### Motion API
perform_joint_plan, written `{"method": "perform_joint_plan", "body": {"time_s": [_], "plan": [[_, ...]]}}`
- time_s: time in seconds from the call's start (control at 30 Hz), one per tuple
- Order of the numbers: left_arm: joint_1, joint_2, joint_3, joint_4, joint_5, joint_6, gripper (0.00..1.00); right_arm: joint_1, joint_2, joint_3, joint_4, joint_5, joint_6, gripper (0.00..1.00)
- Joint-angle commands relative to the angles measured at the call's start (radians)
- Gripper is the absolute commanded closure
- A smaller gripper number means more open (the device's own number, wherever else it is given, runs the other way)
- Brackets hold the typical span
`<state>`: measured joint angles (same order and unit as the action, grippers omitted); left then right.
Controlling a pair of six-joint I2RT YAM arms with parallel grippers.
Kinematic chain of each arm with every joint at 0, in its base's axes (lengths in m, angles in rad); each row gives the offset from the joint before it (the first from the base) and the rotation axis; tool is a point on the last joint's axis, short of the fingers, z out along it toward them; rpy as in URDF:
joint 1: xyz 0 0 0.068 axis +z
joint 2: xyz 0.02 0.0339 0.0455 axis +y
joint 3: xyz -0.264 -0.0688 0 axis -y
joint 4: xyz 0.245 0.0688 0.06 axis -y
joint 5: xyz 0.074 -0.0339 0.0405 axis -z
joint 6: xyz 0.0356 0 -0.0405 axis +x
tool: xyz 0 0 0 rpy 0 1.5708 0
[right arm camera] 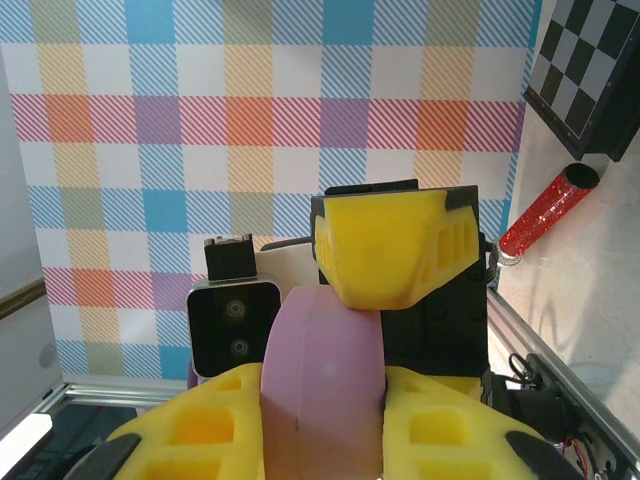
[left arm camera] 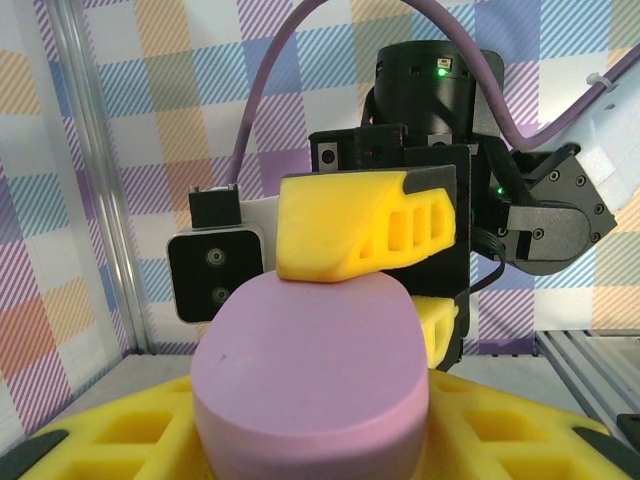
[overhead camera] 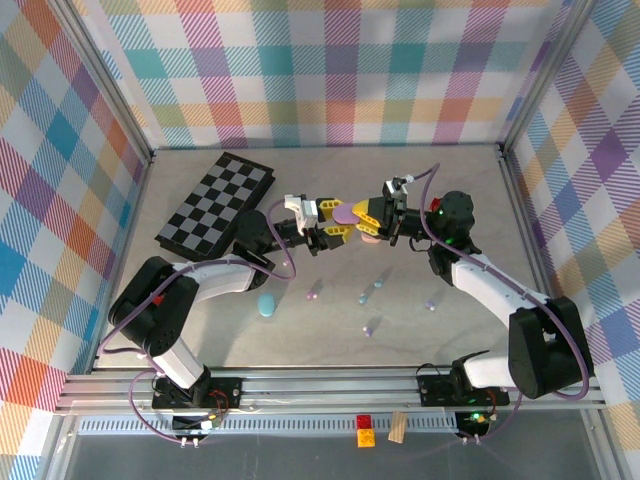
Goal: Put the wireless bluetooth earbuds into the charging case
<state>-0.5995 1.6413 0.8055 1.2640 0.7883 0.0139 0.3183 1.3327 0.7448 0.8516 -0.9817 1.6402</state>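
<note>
The lavender charging case [overhead camera: 347, 213] is being held in the air above the middle of the table [overhead camera: 470, 190], between two grippers that are facing each other. It is being pinched across its flat faces by the right gripper [overhead camera: 368, 216]. In the right wrist view it is seen edge-on, pressed between that gripper's two yellow fingers [right arm camera: 450, 420]. The case's narrow rim is being bracketed by the left gripper [overhead camera: 333, 222], whose jaws are standing about half open. One of its fingers is touching the upper edge, but whether that grip is fully made cannot be told.

The earbuds [overhead camera: 368, 328] are lying loose on the table nearer the arm bases — some lavender, some light blue — scattered and well apart from the lifted case. A light-blue charging case [overhead camera: 266, 305] is resting to their left, just beside the left arm.

A folded checkerboard [overhead camera: 215, 203] is lying at the far left of the table. In the right wrist view a red glitter tube [right arm camera: 548, 212] is seen near its edge. A red and yellow block [overhead camera: 365, 432] is sitting below the near rail.
</note>
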Motion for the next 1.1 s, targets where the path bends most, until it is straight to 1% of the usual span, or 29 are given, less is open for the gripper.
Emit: {"method": "perform_joint_plan", "body": {"time_s": [0.0,0.17,0.43,0.6,0.67,0.7,0.77,0.83,0.9,1.03,1.07], "plan": [[-0.003,0.008,0.029,0.062,0.063,-0.018,0.56,0.003,0.008,0.007,-0.019,0.014,-0.052,0.99],[-0.002,0.005,0.03,0.059,0.067,-0.022,0.58,0.001,0.012,0.004,-0.045,0.016,-0.078,0.99],[-0.002,0.008,0.034,0.059,0.076,-0.028,0.58,0.001,0.021,0.0,-0.023,0.02,-0.072,0.99],[-0.002,0.007,0.035,0.058,0.083,-0.032,0.64,0.001,0.019,0.0,-0.047,0.022,-0.094,0.98],[-0.002,0.006,0.035,0.058,0.081,-0.03,0.66,0.002,0.014,0.001,-0.056,0.025,-0.103,0.96],[-0.001,0.006,0.034,0.056,0.082,-0.027,0.67,0.001,0.009,0.003,-0.069,0.028,-0.119,0.91],[-0.001,0.005,0.032,0.05,0.079,-0.022,0.68,0.002,-0.011,0.012,-0.14,0.042,-0.177,0.78],[0.001,0.005,0.029,0.038,0.075,-0.014,0.67,0.002,-0.042,0.037,-0.296,0.066,-0.282,0.64],[0.001,-0.004,0.025,0.017,0.074,0.0,0.67,0.002,-0.078,0.066,-0.437,0.095,-0.395,0.52],[0.004,-0.035,0.008,-0.043,0.078,0.037,0.67,0.003,-0.14,0.16,-0.765,0.186,-0.679,0.34],[0.004,-0.042,0.004,-0.055,0.08,0.04,0.67,0.002,-0.149,0.182,-0.826,0.215,-0.744,0.32]]}}
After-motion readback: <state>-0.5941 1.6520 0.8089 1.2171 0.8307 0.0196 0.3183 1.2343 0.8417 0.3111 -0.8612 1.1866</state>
